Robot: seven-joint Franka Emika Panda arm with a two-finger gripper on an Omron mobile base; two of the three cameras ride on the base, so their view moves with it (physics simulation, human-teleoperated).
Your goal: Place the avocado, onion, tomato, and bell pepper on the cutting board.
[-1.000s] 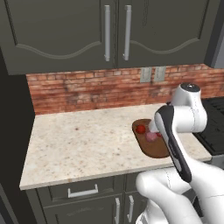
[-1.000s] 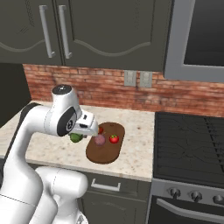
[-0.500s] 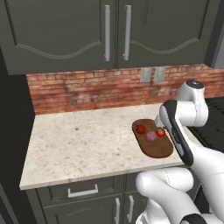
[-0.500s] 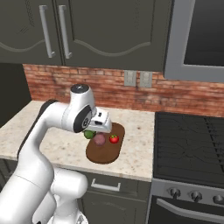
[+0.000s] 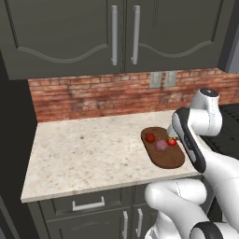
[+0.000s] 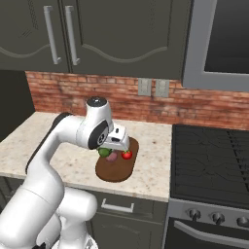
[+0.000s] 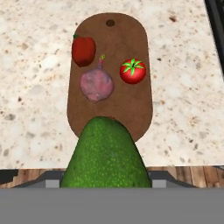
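Observation:
My gripper [image 6: 108,147] is shut on the avocado [image 7: 106,157], a dark-green ball between the fingertips in the hand view. It hangs just above the near end of the cutting board [image 7: 127,105], a dark-brown slab on the counter. On the board lie the dark-red bell pepper [image 7: 83,50], the pinkish onion [image 7: 96,84] and the bright-red tomato [image 7: 133,71] with its green top. From the left base view the bell pepper [image 5: 150,137], onion [image 5: 161,145] and tomato [image 5: 172,141] sit on the board [image 5: 164,158] beside my arm. The avocado [image 6: 103,152] shows green under my hand.
The speckled counter [image 5: 84,149] runs wide to the left of the board. A black stove [image 6: 214,155] adjoins the counter on the right, with a microwave [image 6: 219,44] above it. Dark cabinets [image 5: 121,32] hang over the brick back wall [image 5: 93,93].
My arm has swung right with the avocado, from over the bare counter beside the board to above the board's near end. The foods on the board have not moved.

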